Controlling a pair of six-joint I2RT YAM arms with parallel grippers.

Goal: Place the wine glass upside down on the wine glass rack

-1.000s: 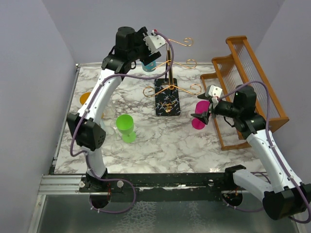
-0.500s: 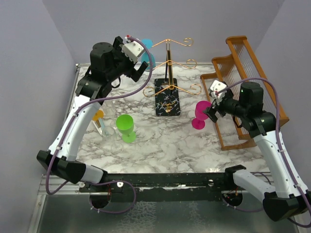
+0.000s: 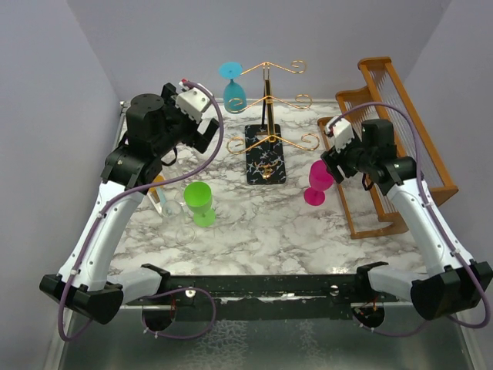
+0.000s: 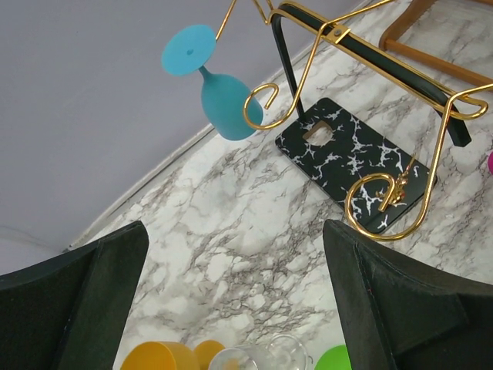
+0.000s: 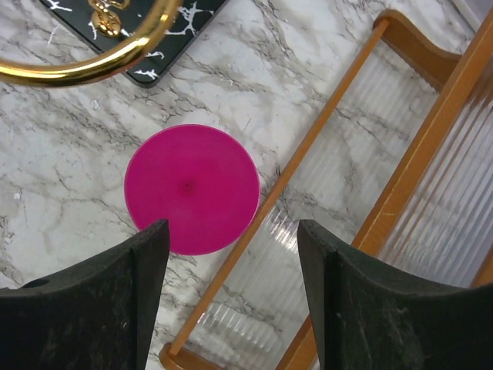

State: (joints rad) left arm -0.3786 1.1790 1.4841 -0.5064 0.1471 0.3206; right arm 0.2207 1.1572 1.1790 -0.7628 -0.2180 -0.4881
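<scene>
A blue wine glass (image 3: 232, 86) (image 4: 218, 91) hangs upside down from a top left scroll arm of the gold wire wine glass rack (image 3: 266, 99) (image 4: 383, 202), which stands on a black speckled base (image 3: 264, 156) (image 4: 348, 163). My left gripper (image 3: 202, 132) (image 4: 239, 308) is open and empty, left of the rack and apart from it. A magenta wine glass (image 3: 316, 185) (image 5: 192, 189) stands on the table and shows as a round disc from above. My right gripper (image 3: 333, 164) (image 5: 231, 297) hovers open over its right edge with nothing between the fingers.
A brown wooden slatted rack (image 3: 389, 131) (image 5: 362, 223) fills the right side, just to the right of my right gripper's fingers. A green glass (image 3: 199, 203), an orange glass (image 3: 156, 183) (image 4: 158, 358) and a clear glass (image 3: 174, 217) (image 4: 266, 356) sit at front left below my left gripper.
My left gripper has opened, left the blue glass hanging on the rack and drawn back to the left. My right gripper has shifted slightly right and lower at the magenta glass.
</scene>
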